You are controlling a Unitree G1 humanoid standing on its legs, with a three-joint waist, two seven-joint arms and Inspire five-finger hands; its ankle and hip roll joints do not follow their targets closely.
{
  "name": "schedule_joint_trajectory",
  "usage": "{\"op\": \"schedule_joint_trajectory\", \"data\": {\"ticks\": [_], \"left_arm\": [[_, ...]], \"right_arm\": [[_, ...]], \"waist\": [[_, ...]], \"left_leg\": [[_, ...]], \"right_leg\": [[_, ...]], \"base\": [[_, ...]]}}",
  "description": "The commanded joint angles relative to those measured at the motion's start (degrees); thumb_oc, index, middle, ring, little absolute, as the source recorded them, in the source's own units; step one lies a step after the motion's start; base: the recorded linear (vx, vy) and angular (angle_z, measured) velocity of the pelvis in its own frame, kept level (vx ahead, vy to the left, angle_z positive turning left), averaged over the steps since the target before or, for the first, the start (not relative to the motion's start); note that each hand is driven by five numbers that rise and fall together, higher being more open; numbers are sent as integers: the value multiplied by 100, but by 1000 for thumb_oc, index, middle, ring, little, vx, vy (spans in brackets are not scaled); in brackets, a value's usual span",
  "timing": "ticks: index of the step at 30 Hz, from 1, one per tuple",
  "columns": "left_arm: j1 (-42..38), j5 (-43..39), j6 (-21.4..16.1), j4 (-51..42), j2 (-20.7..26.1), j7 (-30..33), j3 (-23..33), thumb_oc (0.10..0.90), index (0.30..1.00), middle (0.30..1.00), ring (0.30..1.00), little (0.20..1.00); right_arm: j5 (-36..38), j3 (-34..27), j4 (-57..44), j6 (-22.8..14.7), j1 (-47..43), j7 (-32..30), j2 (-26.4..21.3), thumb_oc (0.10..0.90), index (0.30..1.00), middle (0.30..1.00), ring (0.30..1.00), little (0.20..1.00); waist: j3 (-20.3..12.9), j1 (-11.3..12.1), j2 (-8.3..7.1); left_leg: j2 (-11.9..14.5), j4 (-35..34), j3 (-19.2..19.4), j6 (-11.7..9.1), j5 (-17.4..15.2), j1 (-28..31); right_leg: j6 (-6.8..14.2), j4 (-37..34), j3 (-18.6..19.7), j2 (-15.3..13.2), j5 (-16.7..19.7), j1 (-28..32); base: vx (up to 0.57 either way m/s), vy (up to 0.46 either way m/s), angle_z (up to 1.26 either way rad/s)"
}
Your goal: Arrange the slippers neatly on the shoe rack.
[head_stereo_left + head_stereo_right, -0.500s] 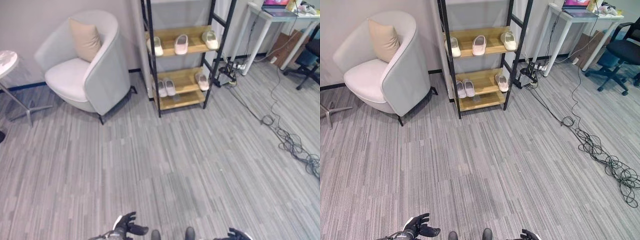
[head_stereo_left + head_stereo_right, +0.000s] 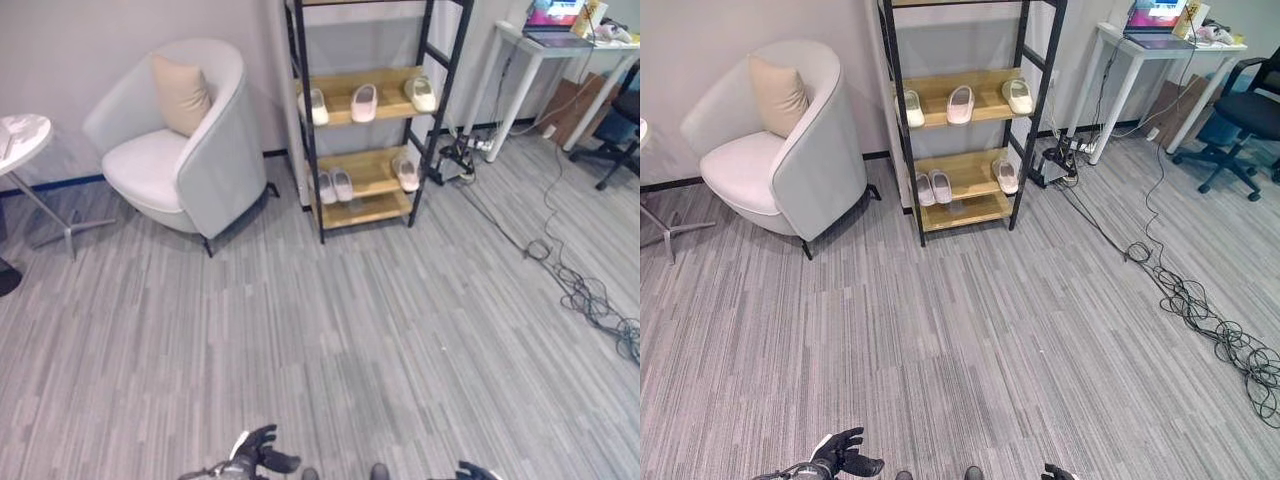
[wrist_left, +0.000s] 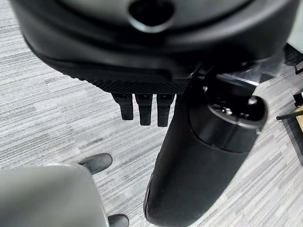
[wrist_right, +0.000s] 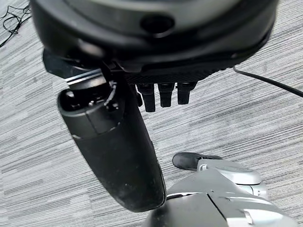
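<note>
Far ahead on shoe rack [image 2: 372, 100], slippers [image 2: 364, 102], left hand [image 2: 258, 459] empty

Both eye views looked down from head height, sharing the shoe rack [image 2: 365, 140] far ahead; each wrist view faced the carpet floor [image 3: 57, 109] closely.

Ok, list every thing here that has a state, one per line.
left hand: open, holds nothing
right hand: open, holds nothing
slippers: three on the upper shelf, three on the lower
shoe rack: upright against the wall
laptop: lid open, screen lit
</note>
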Motion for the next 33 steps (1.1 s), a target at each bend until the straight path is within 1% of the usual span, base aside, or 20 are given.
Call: {"op": "schedule_joint_trajectory", "data": {"ticks": [1,3,5,7,8,12,13,15,18,20,21,22,23,24,27,28,29,30,31,33], "left_arm": [[-404,70,-192,132,-157,-19,47,800,900,900,900,900],[-405,26,-190,124,-166,-6,57,800,900,900,900,900],[-379,-12,-184,135,-174,15,74,800,900,900,900,900],[-336,-43,-183,164,-177,48,100,800,900,900,900,900],[-303,-47,-174,180,-174,57,117,800,900,900,900,900],[-227,-29,-186,178,-144,105,151,800,900,900,900,900],[-206,-67,-189,184,-136,110,174,800,900,900,900,900],[-121,-82,-176,236,-121,99,268,800,900,900,900,900],[-28,-61,-180,302,-135,90,313,800,900,900,900,900],[12,-77,-170,279,-148,58,338,800,900,900,900,900],[-23,-109,-171,236,-152,44,336,800,900,900,900,900],[-23,-109,-171,236,-152,44,336,800,900,900,900,900],[-77,-135,-174,153,-160,51,283,800,900,900,900,900],[-103,-159,-176,106,-169,69,264,800,900,900,900,900],[-153,-199,-189,52,-190,58,244,800,900,900,900,900],[-180,-202,-191,54,-200,58,232,800,900,900,900,900],[-186,-181,-190,50,-213,40,242,800,900,900,900,900],[-186,-181,-190,50,-214,40,242,800,900,900,900,900],[-233,-143,-196,104,-238,63,227,800,900,900,900,900],[-270,-111,-214,171,-254,90,222,800,900,900,900,900]], "right_arm": [[211,30,42,-140,-131,-41,-176,800,900,900,900,900],[250,12,36,-143,-126,-61,-191,800,900,900,900,900],[308,-35,28,-151,-114,-86,-213,800,900,900,900,900],[351,-125,-38,-195,-107,-166,-259,800,900,900,900,900],[356,-163,-68,-211,-110,-195,-295,800,900,900,900,900],[334,-124,-173,-229,-178,-298,-349,800,900,900,900,900],[335,-107,-189,-233,-186,-308,-344,800,900,900,900,900],[275,-94,-228,-230,-191,-294,-320,800,900,900,900,900],[194,-84,-217,-220,-181,-268,-306,800,900,900,900,900],[74,-37,-194,-173,-233,-190,-281,800,900,900,900,900],[-7,10,-235,-142,-332,-156,-249,800,900,900,900,900],[-7,10,-235,-142,-332,-156,-249,800,900,900,900,900],[-87,40,-281,-131,-397,-149,-244,800,900,900,900,900],[-124,41,-303,-129,-423,-166,-238,800,900,900,900,900],[-163,69,-350,-156,-457,-192,-257,800,900,900,900,900],[-179,74,-365,-164,-496,-195,-281,800,900,900,900,900],[-179,75,-370,-157,-511,-193,-300,800,900,900,900,900],[-179,75,-370,-157,-512,-193,-300,800,900,900,900,900],[-126,51,-367,-142,-570,-184,-302,800,900,900,900,900],[-12,-2,-398,-133,-560,-159,-318,800,900,900,900,900]], "waist": [[70,-98,-224],[104,-72,-263],[131,-40,-261],[108,-8,-297],[99,16,-295],[120,238,-211],[127,298,-217],[41,341,-210],[-50,406,-285],[-110,498,-332],[-39,503,-316],[-41,503,-316],[52,437,-241],[90,402,-171],[100,270,-30],[90,208,-5],[103,164,5],[106,163,6],[128,30,-9],[179,-147,22]], "left_leg": [[160,1349,-385,-440,-117,-569],[191,1793,-353,-443,26,-789],[166,1872,-376,-374,45,-959],[93,1627,-239,-265,-114,-1168],[68,1464,-153,-228,-79,-1280],[12,788,65,-239,478,-1722],[-26,723,100,-243,507,-1733],[-78,602,114,-139,450,-1609],[-170,694,182,-73,355,-1563],[-177,710,341,64,182,-1422],[-175,733,434,188,4,-1223],[-176,734,434,189,4,-1225],[-188,761,495,314,-198,-949],[-177,726,497,341,-301,-759],[-117,536,444,299,-508,-285],[-130,453,427,281,-585,-118],[-133,421,418,253,-638,-37],[-133,421,417,253,-638,-34],[-157,306,398,196,-766,226],[-164,227,271,120,-873,483]], "right_leg": [[273,739,542,-112,-651,-209],[220,740,544,-111,-658,-141],[198,754,585,-86,-700,-90],[214,716,615,-79,-759,-20],[230,698,647,-52,-796,36],[227,604,944,165,-943,373],[226,620,1033,184,-991,447],[224,653,1141,221,-1099,563],[332,798,1159,121,-1144,629],[535,1276,1016,-21,-1041,517],[900,2205,735,-234,-626,-15],[900,2208,735,-235,-628,-17],[1174,2926,423,-426,-157,-454],[1180,3101,151,-595,-163,-663],[909,2743,-467,-892,-485,-1059],[815,2450,-608,-977,-393,-1333],[819,2246,-672,-1018,-400,-1309],[819,2243,-674,-1017,-399,-1305],[859,1625,-700,-1168,-89,-1595],[983,1194,-341,-1128,120,-1697]], "base": [[50,-91,2],[103,-92,8],[160,-50,-2],[219,-30,-12],[237,-9,-10],[278,18,-8],[279,39,-34],[298,73,-62],[221,55,-89],[265,53,-82],[225,44,-47],[252,41,-63],[191,27,-40],[281,19,-38],[266,-61,-19],[295,-132,-21],[200,-100,-12],[294,-171,-5],[318,-180,-4],[374,-197,-2]]}}
